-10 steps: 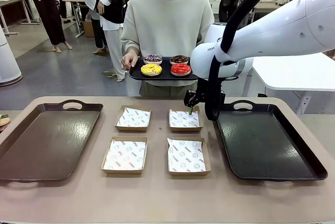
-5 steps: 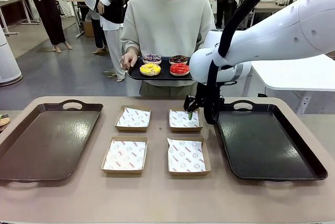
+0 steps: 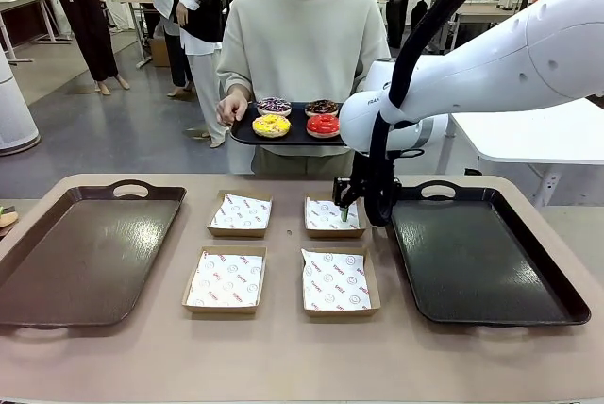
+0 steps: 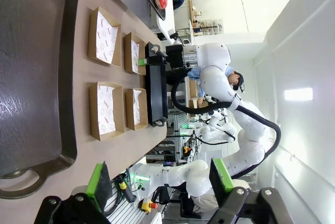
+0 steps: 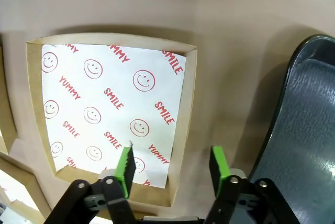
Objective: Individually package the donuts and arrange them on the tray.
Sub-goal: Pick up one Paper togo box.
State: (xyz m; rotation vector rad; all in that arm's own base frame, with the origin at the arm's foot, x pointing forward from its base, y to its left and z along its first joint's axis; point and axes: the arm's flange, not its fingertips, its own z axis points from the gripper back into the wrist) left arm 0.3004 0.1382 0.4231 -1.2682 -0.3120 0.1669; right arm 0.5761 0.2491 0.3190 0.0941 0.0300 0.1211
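The left gripper (image 4: 159,177) hangs spread and empty, low in its own view. The donuts (image 3: 272,125) sit on the person's serving tray (image 3: 297,137), upper middle. Right of centre, the right gripper (image 3: 346,213) has dropped, jaws apart, astride the far-right box (image 3: 333,233) rim; packaging looks unstarted.
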